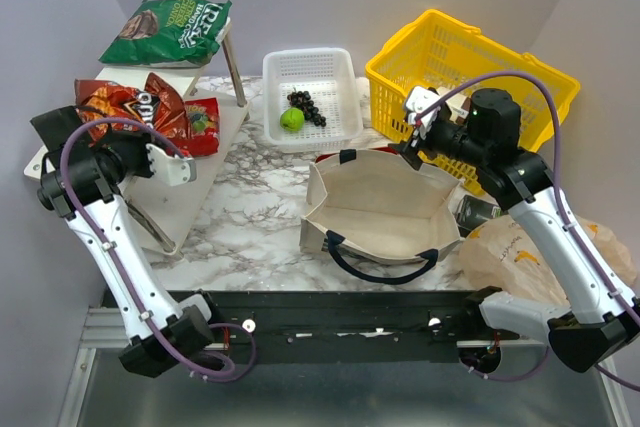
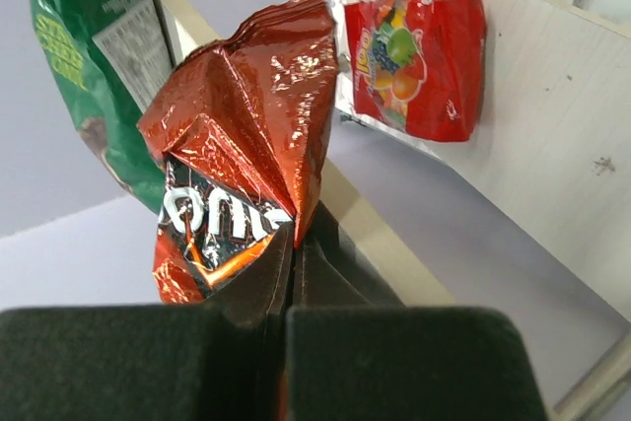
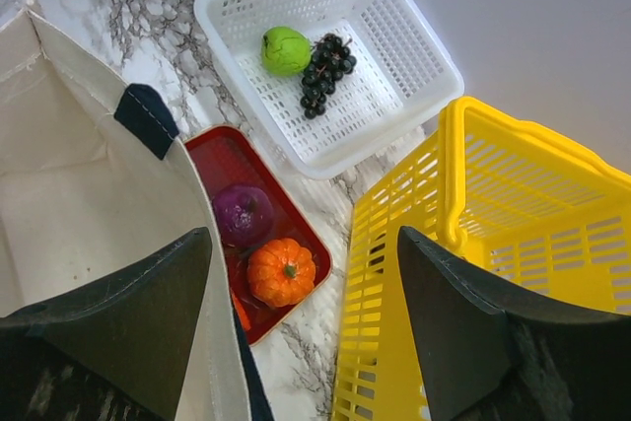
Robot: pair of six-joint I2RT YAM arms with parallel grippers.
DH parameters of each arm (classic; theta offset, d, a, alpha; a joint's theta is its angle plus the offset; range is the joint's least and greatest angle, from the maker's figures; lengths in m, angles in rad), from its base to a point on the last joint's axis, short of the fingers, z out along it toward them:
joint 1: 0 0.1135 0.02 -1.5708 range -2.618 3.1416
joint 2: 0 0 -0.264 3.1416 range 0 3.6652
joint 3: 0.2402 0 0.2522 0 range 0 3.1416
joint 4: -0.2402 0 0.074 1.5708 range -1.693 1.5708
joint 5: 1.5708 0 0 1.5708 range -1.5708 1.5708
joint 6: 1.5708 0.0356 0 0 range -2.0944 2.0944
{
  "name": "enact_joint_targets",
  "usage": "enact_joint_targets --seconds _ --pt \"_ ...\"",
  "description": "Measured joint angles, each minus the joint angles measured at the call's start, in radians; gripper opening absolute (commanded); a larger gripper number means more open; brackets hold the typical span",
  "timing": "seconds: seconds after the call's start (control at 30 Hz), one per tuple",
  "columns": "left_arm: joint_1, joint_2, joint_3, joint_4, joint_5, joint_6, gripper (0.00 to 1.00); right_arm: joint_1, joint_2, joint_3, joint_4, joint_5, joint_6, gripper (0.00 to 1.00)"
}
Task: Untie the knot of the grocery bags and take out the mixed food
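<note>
My left gripper [image 2: 296,240] is shut on the lower edge of a crinkled red snack bag [image 2: 246,135], held up beside the white shelf [image 2: 532,125]; from above the gripper [image 1: 178,159] sits just below that bag [image 1: 130,107]. A green snack bag [image 1: 165,32] lies on the shelf top and a red fruit packet [image 1: 200,123] on its lower board. My right gripper [image 1: 412,129] hangs open over the beige tote [image 1: 380,205], holding nothing. Green apple [image 3: 286,49] and grapes [image 3: 320,76] lie in the white basket [image 3: 414,46]. The peach plastic bag [image 1: 535,252] lies crumpled at right; its knot is hidden.
A red tray [image 3: 212,160] between tote and white basket holds a purple onion [image 3: 244,214], a small pumpkin [image 3: 281,271] and a sliver of carrot [image 3: 240,313]. The yellow basket [image 1: 470,72] stands at the back right, close to my right fingers. Marble tabletop [image 1: 255,212] shows left of the tote.
</note>
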Motion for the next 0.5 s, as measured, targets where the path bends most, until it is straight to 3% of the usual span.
enact_joint_targets --seconds 0.23,0.5 --pt "0.122 0.101 0.082 -0.072 0.087 0.044 0.00 0.000 0.001 -0.014 0.004 0.000 0.001 0.84" --pt "0.151 0.076 0.043 -0.071 0.161 0.057 0.00 0.000 0.001 -0.037 0.005 0.001 0.000 0.84"
